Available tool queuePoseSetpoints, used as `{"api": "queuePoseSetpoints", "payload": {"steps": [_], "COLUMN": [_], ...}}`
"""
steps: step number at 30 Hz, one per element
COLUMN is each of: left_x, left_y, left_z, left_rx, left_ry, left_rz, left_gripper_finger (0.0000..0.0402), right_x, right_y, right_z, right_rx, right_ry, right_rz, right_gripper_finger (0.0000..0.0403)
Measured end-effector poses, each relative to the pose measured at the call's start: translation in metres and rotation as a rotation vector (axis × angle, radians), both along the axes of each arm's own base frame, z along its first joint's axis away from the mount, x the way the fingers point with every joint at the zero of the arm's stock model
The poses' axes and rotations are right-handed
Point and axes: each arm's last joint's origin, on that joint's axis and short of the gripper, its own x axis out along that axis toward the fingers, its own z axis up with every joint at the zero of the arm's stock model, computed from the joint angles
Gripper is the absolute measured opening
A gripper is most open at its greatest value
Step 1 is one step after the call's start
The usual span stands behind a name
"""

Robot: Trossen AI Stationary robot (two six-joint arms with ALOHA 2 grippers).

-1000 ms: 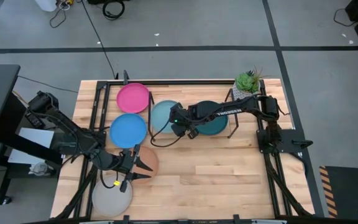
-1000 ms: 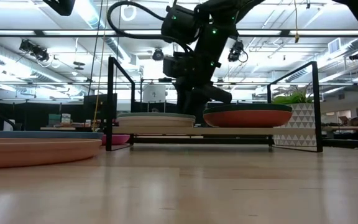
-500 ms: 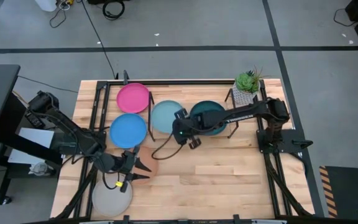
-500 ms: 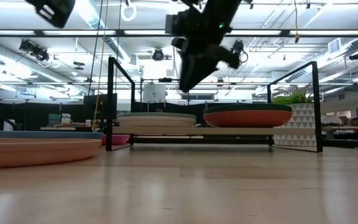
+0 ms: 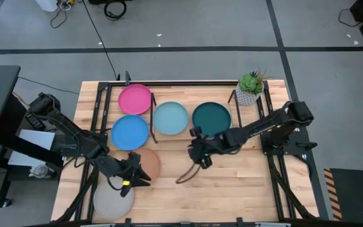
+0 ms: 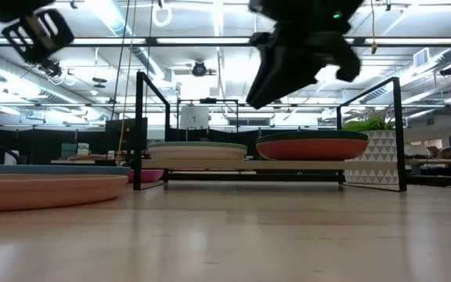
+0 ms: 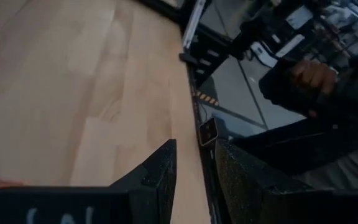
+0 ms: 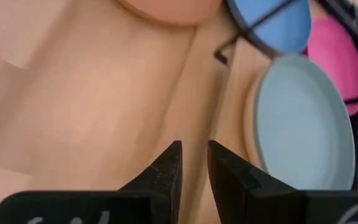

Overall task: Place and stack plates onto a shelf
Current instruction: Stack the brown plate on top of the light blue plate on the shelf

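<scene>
My right pincer (image 5: 200,153) has drawn back toward six o'clock from the pale blue plate (image 5: 170,118) — nearly closed, empty — so that plate is shelved.

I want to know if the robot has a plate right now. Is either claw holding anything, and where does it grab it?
No, both are empty. The right gripper hangs over bare table, fingers nearly together with nothing between. The left gripper is empty above the tan plate.

Robotics lab or workshop, open hall with exposed ceiling beams and strip lights (image 6: 210,47), grey floor marked with dark tape lines (image 5: 276,25), loose cables (image 5: 109,9), hazard-striped edge (image 5: 329,183), wooden work surface (image 5: 232,183) on a metal frame
</scene>
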Motion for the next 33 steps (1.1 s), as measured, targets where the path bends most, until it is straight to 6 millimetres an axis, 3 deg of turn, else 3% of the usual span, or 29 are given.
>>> {"api": "queuePoseSetpoints", "payload": {"steps": [5, 11, 16, 23, 33], "left_x": [0.015, 0.039, 0.058, 0.086, 0.115], "left_y": [-0.013, -0.033, -0.041, -0.041, -0.021], "left_z": [0.002, 0.0, -0.009, -0.019, -0.023], "left_rx": [0.014, 0.204, 0.291, 0.315, 0.329], "left_ry": [0.089, 0.322, 0.469, 0.645, 0.841], "left_rz": [-0.001, 0.011, 0.052, 0.073, 0.202], "left_gripper_finger": [0.0119, 0.0119, 0.0119, 0.0119, 0.0119], "right_x": [-0.022, -0.046, -0.059, -0.074, -0.092], "right_y": [0.011, 0.02, 0.02, 0.032, 0.034], "right_z": [-0.006, -0.02, -0.022, -0.03, -0.062], "right_rx": [0.086, 0.169, 0.073, -0.027, -0.051], "right_ry": [-0.062, -0.187, -0.371, -0.531, -0.553], "right_rz": [0.099, 0.255, 0.135, 0.118, 0.115], "right_gripper_finger": [0.0082, 0.0083, 0.0079, 0.0078, 0.0078]}}
